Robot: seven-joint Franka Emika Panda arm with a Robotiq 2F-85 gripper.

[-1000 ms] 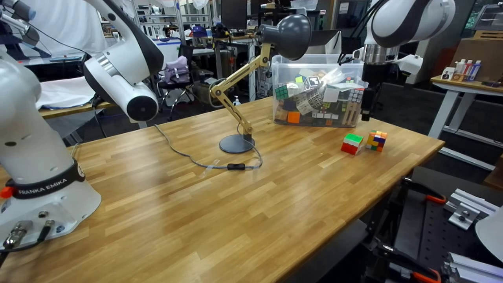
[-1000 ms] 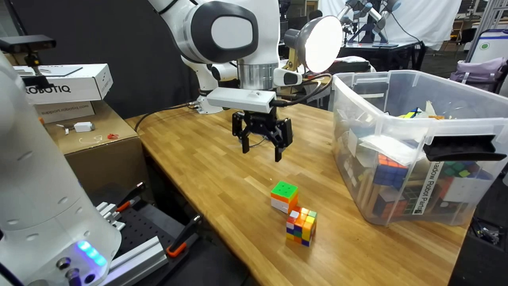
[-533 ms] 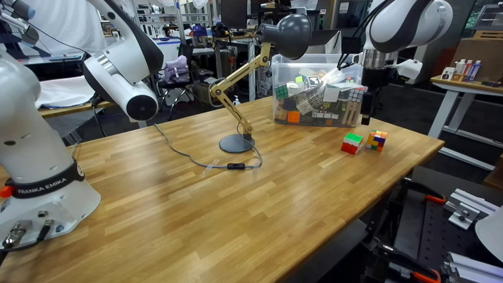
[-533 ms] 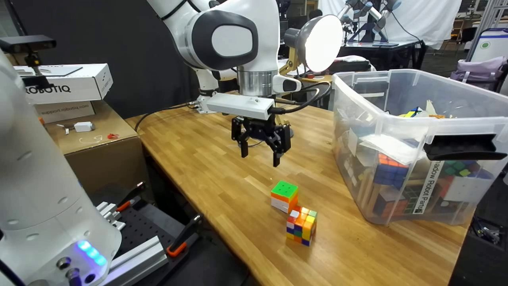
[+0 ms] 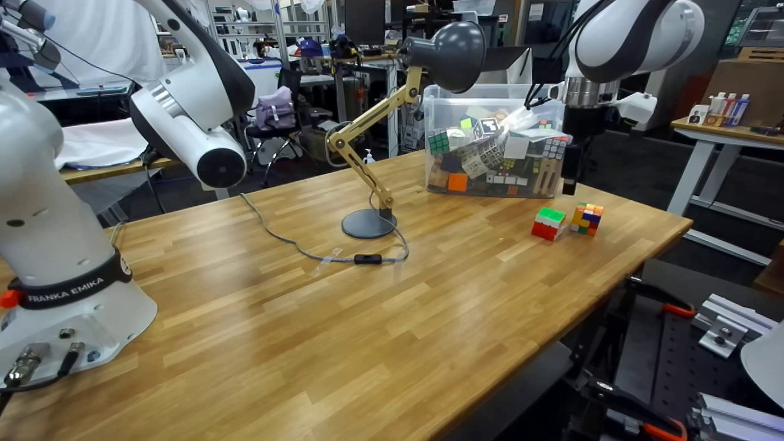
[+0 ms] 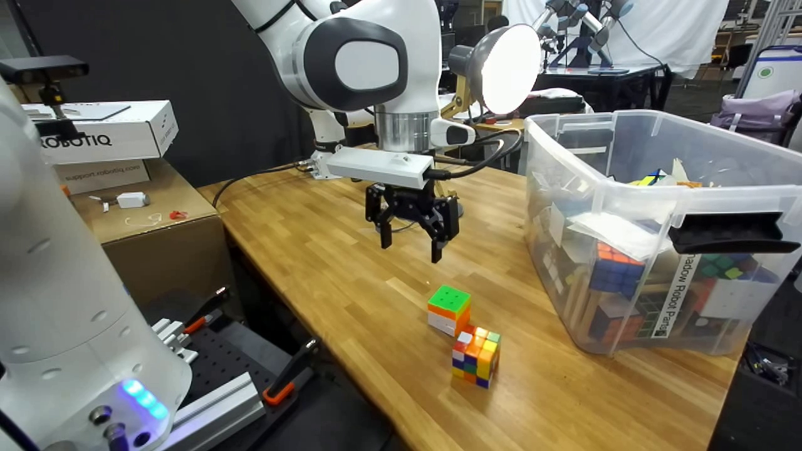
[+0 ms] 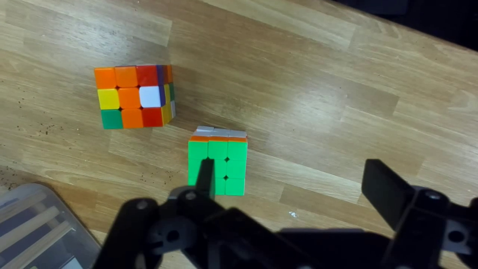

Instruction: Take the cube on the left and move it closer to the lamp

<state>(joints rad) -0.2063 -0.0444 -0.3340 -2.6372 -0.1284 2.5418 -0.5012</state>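
Fingers (image 7: 384, 194) spread wide and holding nothing, my gripper (image 6: 410, 243) hangs beside the plastic bin (image 6: 733, 199), tips pointing down above the table (image 5: 343, 343). In an exterior view the cube (image 5: 549, 224) sits near that bin, flat on the wood, green face up, a side turned away from the bin showing white over red. Its edges look equal, so I can name no long axis; they run at a slant to the bin's wall. In the wrist view one finger crosses in front of the green face. Just beside it, also near the bin, stands the patchwork cube (image 7: 130, 98). The lamp (image 5: 379, 114) stands past the bin's other end from both cubes.
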